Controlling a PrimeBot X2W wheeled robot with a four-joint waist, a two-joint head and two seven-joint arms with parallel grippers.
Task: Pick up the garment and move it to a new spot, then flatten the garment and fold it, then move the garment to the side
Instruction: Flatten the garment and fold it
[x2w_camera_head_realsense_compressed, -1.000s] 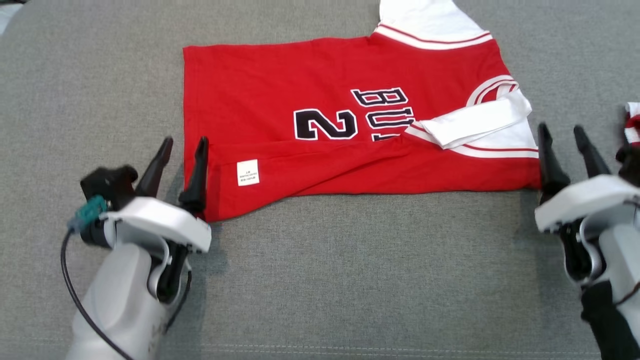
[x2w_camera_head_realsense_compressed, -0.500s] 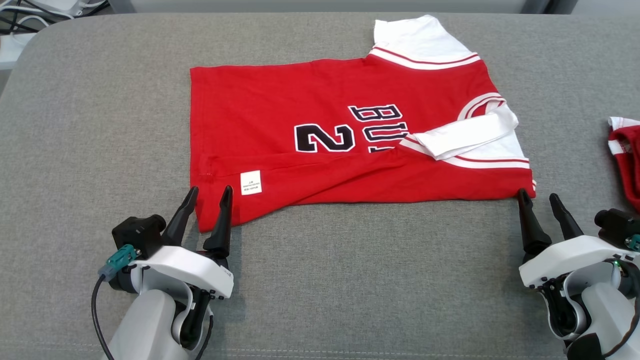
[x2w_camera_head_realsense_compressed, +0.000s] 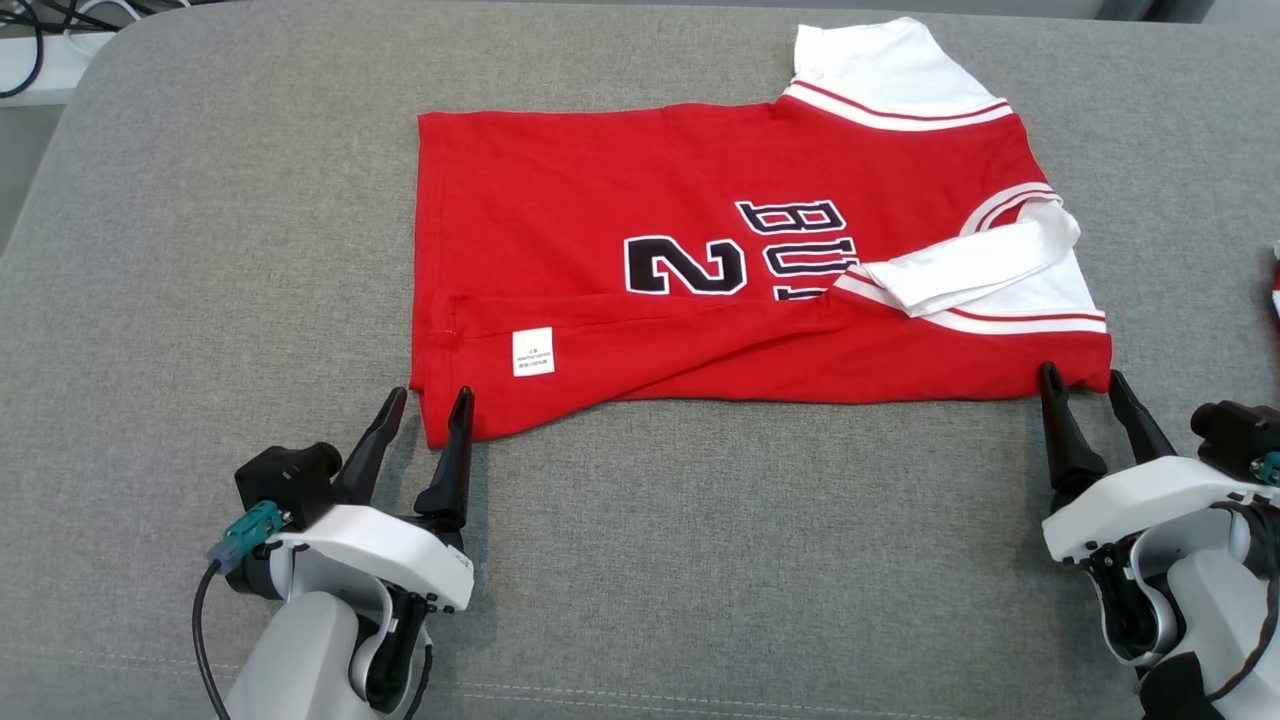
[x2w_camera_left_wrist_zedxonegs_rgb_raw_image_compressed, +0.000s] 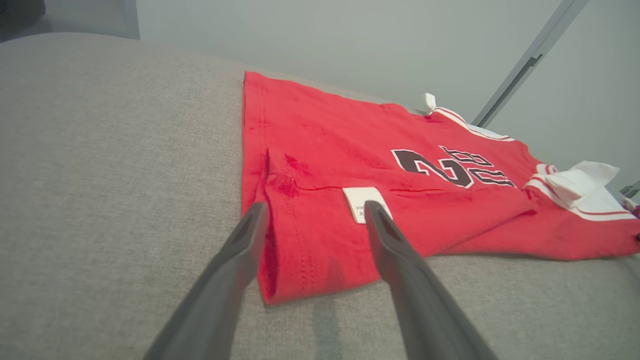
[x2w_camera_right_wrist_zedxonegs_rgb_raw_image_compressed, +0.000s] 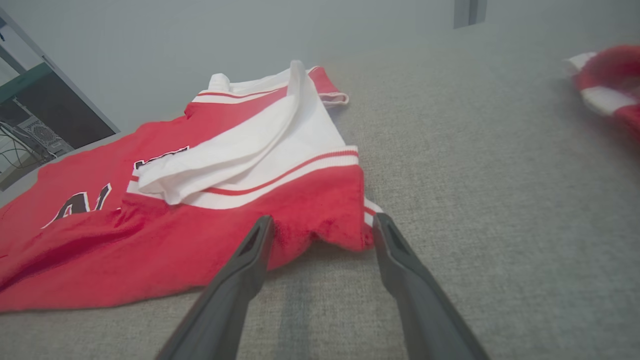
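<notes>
In the head view our left claw and right claw both stand with fingers spread and nothing between them. The garment lies flat on the grey cushion just ahead of both, its near hem corner between the left tips and its near shoulder corner at the right tips. In the left wrist view the left claw straddles that hem corner of the garment, with the white label just beyond the right-hand tip. In the right wrist view the right claw brackets the red corner of the garment, the white sleeve lies folded in beyond it, and another red-and-white piece sits well off to its right. We judge ourselves mid-fold: next, both claws should dip, pinch all the layers at their corners, and carry that near edge away from us together.
</notes>
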